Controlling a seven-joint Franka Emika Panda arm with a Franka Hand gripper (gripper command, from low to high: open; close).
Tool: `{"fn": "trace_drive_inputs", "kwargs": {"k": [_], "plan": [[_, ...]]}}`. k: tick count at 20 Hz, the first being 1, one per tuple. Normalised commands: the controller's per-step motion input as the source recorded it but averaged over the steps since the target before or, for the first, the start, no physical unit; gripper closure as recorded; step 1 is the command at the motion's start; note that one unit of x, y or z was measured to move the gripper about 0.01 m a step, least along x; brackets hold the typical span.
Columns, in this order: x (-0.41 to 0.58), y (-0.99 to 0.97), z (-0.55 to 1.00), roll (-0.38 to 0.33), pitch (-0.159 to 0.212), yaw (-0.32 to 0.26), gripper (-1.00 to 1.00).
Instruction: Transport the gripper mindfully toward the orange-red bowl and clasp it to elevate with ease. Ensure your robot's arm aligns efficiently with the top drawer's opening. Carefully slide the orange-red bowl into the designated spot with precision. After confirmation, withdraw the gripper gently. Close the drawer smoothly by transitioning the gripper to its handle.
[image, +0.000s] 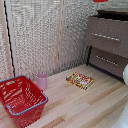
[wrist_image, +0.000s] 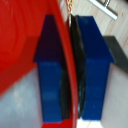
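In the wrist view my gripper (wrist_image: 71, 75) is shut on the rim of the orange-red bowl (wrist_image: 20, 45), with one dark blue finger (wrist_image: 50, 75) inside the rim and the other outside it. A silver bar handle (wrist_image: 107, 7) shows beyond the fingers. In the exterior view only a sliver of the bowl (image: 100, 1) shows at the upper edge, above the dark brown top drawer (image: 107, 31), whose handle (image: 106, 36) faces the table. The drawer looks pulled out a little. The gripper itself is out of that view. A white part of the arm (image: 125, 74) shows at the exterior view's right edge.
A large red mesh basket (image: 21, 100) stands on the wooden table (image: 85, 107) at the exterior view's left, with a small pink cup (image: 42, 81) beside it. A flat colourful box (image: 80, 80) lies mid-table. A lower drawer (image: 107, 61) sits under the top one.
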Motion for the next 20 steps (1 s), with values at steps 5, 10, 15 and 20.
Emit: {"fn": "trace_drive_inputs", "kwargs": {"k": [5,10,15,20], "plan": [[-0.023,-0.63,0.0,0.013,0.0,-0.163,1.0],[-0.007,-0.09,0.0,0.0,0.0,-0.024,1.0],[-0.016,0.0,0.0,-0.002,0.0,0.015,-1.0],[-0.001,0.0,0.0,-0.029,0.009,0.0,-1.0]]}}
